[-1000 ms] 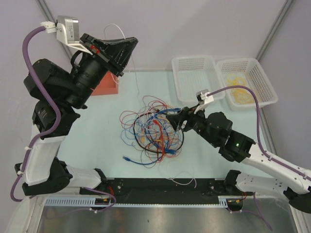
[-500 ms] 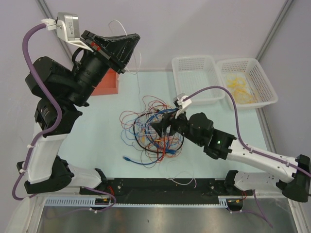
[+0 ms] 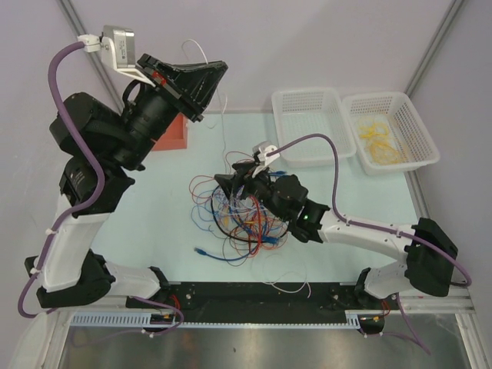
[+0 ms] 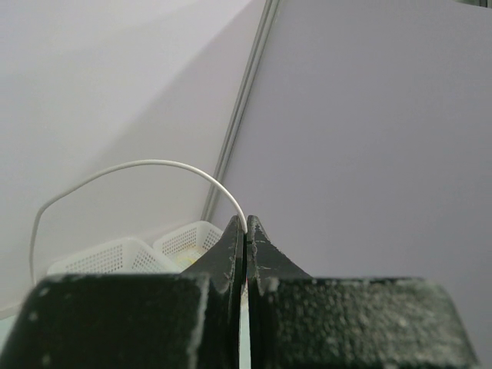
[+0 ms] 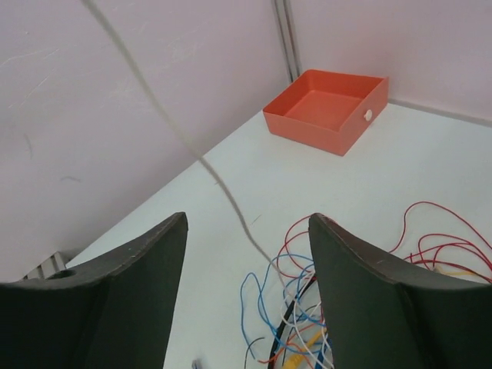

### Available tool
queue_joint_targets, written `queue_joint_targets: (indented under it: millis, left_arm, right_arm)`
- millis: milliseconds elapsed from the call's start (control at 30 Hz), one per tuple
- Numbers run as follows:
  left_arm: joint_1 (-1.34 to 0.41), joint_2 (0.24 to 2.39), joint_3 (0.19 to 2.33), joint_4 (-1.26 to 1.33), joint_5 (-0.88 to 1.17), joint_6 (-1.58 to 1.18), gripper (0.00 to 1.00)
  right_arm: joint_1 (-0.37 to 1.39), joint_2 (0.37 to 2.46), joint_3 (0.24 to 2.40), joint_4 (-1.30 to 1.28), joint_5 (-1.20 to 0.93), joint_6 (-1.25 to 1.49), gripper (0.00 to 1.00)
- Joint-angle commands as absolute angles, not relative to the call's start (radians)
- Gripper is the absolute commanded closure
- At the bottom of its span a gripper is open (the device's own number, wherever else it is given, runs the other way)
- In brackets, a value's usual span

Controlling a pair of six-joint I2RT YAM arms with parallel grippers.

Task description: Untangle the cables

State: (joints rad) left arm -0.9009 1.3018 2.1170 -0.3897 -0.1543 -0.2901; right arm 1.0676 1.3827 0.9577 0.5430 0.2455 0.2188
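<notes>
The cables point(image 3: 246, 207) lie in a tangled pile of red, blue, orange, white and black wires at the table's middle. My left gripper point(image 3: 206, 79) is raised high at the back left, shut on a white cable point(image 3: 223, 115) that hangs down to the pile. In the left wrist view the jaws point(image 4: 246, 228) pinch this white wire point(image 4: 154, 163), which arcs away to the left. My right gripper point(image 3: 227, 181) is open and empty well above the pile's left part. In the right wrist view the white cable point(image 5: 165, 115) runs down between the open fingers point(image 5: 246, 223) into the wires point(image 5: 307, 323).
An orange box point(image 3: 173, 134) stands at the back left, also in the right wrist view point(image 5: 327, 108). Two white baskets point(image 3: 311, 123) point(image 3: 388, 131) stand at the back right, the right one holding yellow wires. A blue plug-ended wire point(image 3: 201, 250) and a loose thin wire point(image 3: 288, 286) lie near the front.
My right arm has swept left across the pile, from its right side to its left part, staying open. My left gripper has stayed almost still with the white cable.
</notes>
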Motion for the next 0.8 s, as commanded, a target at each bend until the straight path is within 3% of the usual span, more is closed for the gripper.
queue_joint_targets:
  millis: [0,33,133,300,500,633,767]
  left_arm:
    - [-0.902,1.259,2.091,-0.350,-0.149,-0.310,1.00]
    - [-0.902,1.256,2.086,-0.348,-0.149,-0.310,1.00]
    - [-0.902,1.233,2.065,-0.347,-0.160,-0.307,1.00]
    - [-0.902,1.178,1.954,-0.304,-0.190,-0.296,1.00]
    - [-0.900,1.111,1.850,-0.318,-0.311,-0.244,1.00]
    - [-0.882,1.017,1.609,-0.256,-0.457,-0.248,0.98]
    - [-0.836,0.942,1.401,-0.262,-0.553,-0.355,0.84]
  right_arm:
    - [1.023,1.430,1.035,0.696,0.250,0.287,0.38]
    - [1.017,1.443,1.040,0.699,0.245,0.299,0.50]
    - [0.989,1.445,1.049,0.710,0.229,0.330,0.71]
    - [0.966,1.390,1.049,0.658,0.230,0.312,1.00]
    - [0.953,1.160,1.095,0.401,0.326,0.217,1.00]
    - [0.948,1.026,1.211,0.204,0.394,0.138,1.00]
    - [0.946,0.994,1.409,-0.024,0.455,0.077,1.00]
